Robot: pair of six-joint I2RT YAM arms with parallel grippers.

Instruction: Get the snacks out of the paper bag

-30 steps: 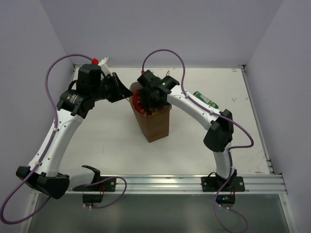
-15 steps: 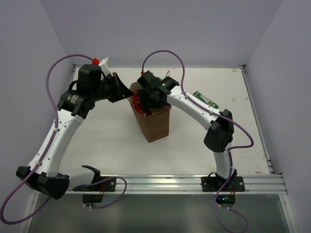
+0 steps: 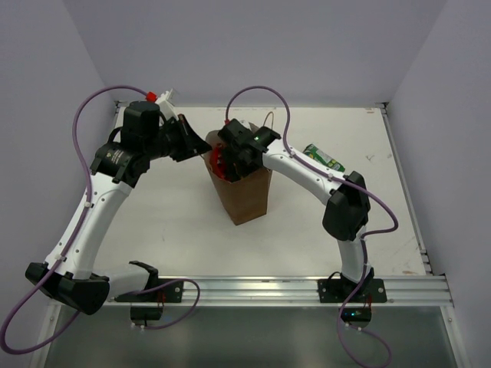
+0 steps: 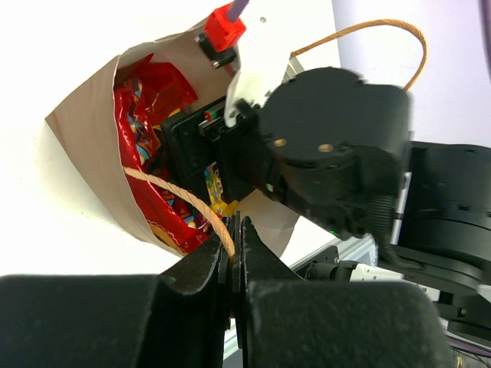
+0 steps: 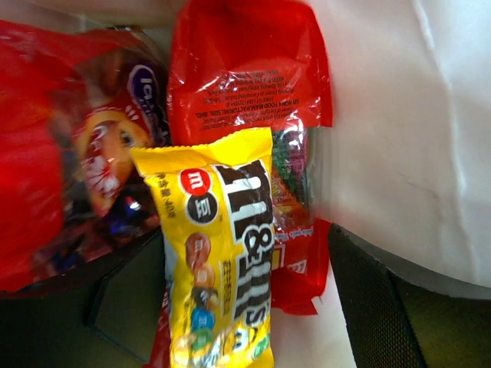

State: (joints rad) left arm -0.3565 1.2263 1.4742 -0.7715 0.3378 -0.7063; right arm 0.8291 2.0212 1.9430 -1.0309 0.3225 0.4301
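While my left gripper pinched the paper bag by its handle, my right gripper gaped around the yellow M&M's packet inside.

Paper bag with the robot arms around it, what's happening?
The left hand pinches the loop handle of the paper bag, probably to steady it. The right hand reaches inside, open, its fingers either side of a yellow packet lying among red packets. One green packet lies out on the table.

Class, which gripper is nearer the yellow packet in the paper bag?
Right. The right gripper is down inside the paper bag, jaws open either side of the yellow packet; the left gripper is at the rim, shut on the handle.
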